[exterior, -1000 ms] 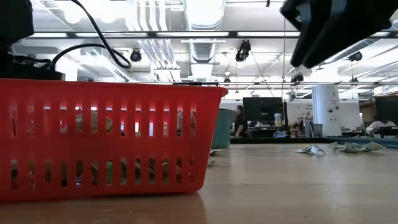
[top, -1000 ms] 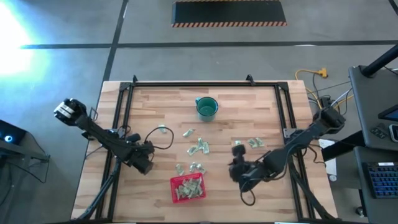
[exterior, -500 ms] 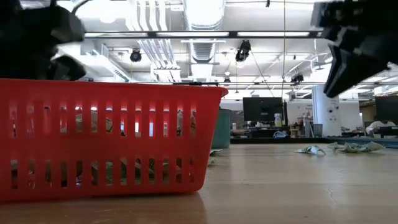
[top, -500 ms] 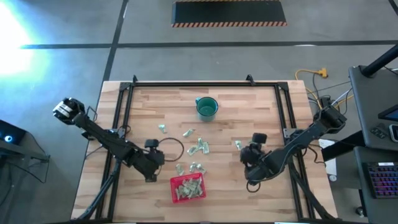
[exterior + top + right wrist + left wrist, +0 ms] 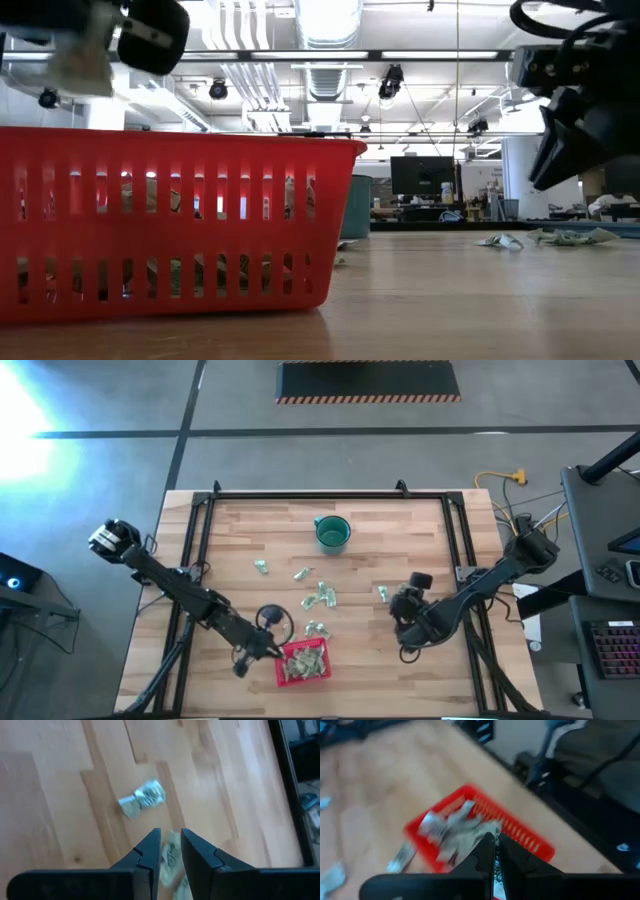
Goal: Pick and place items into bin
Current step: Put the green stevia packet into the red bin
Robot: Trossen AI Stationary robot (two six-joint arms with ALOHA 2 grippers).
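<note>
The red bin (image 5: 281, 668) stands near the table's near edge with several pale green packets lying in it. It fills the left of the low view (image 5: 180, 230). My left gripper (image 5: 263, 649) hovers at the bin's left edge, shut on a packet (image 5: 495, 872). Loose packets (image 5: 318, 596) lie scattered mid-table. My right gripper (image 5: 403, 607) is open above the table, right of centre. One packet (image 5: 170, 857) shows between its fingers on the wood below, and another (image 5: 142, 799) lies just beyond. My left gripper pinches a pale packet (image 5: 84, 58) between its two fingers, and the packet is lifted clear, above the bin's rim height. In the left wrist view only a sliver of the wrapper (image 5: 495, 870) shows in the narrow gap; which part is held I cannot tell.
A round teal cup (image 5: 332, 533) stands toward the far edge, also behind the bin in the low view (image 5: 358, 205). Black frame rails (image 5: 196, 550) run along the table's left, right and far sides. A cable loop (image 5: 274, 622) hangs beside my left wrist.
My left gripper has moved toward the near edge and rightward to the bin's left side. My right gripper has moved away from the bin toward the table's right and far side, and in the low view it has come down lower.
</note>
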